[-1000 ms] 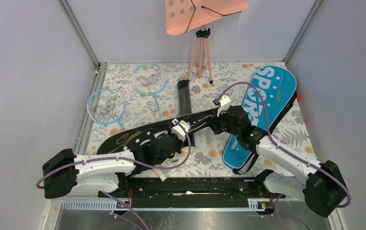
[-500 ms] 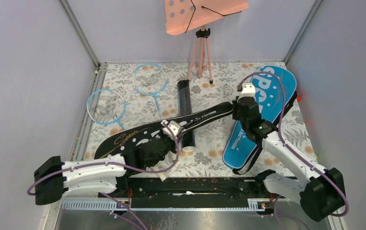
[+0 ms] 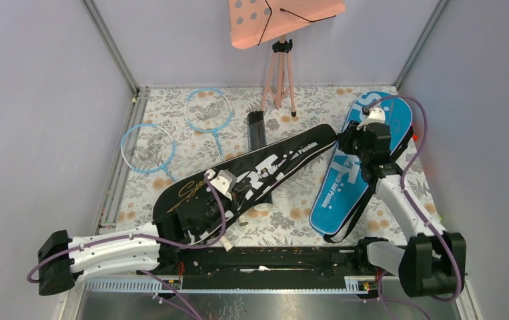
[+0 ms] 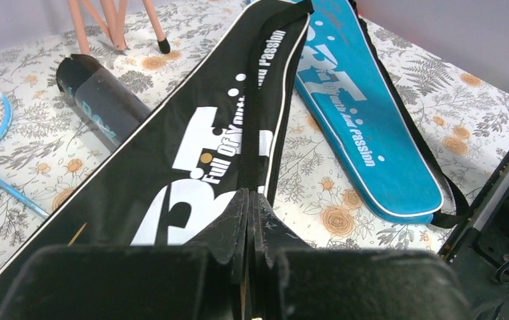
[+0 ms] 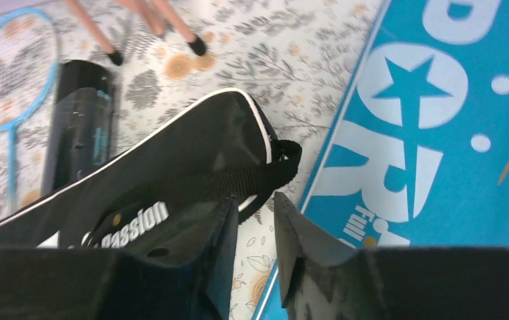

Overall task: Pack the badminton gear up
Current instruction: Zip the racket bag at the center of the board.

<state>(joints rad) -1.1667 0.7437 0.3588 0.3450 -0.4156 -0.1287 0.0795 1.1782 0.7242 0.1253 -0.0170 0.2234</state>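
The black SPORT bag [image 3: 271,163] lies diagonally across the floral table and covers the middle of the black tube [image 3: 257,133]. My left gripper [image 3: 240,191] sits on the bag's wide near half, shut on its black strap [image 4: 255,127]. My right gripper [image 3: 346,139] is open and empty. It hovers between the black bag's narrow end [image 5: 238,127] and the blue SPORT bag [image 3: 337,193]. Two light-blue rackets [image 3: 148,148] [image 3: 208,109] lie at the far left. No shuttlecocks show.
The pink perforated board [image 3: 285,17] on tripod legs [image 3: 278,80] stands at the back centre. Grey walls close in the left, back and right. A black rail [image 3: 258,260] runs along the near edge. A small pale round thing [image 3: 261,208] lies by the tube's near end.
The black bag's narrow end has swung toward the back right. My right gripper carried it there, then let go and moved over the blue bag's edge. My left arm rose a little.
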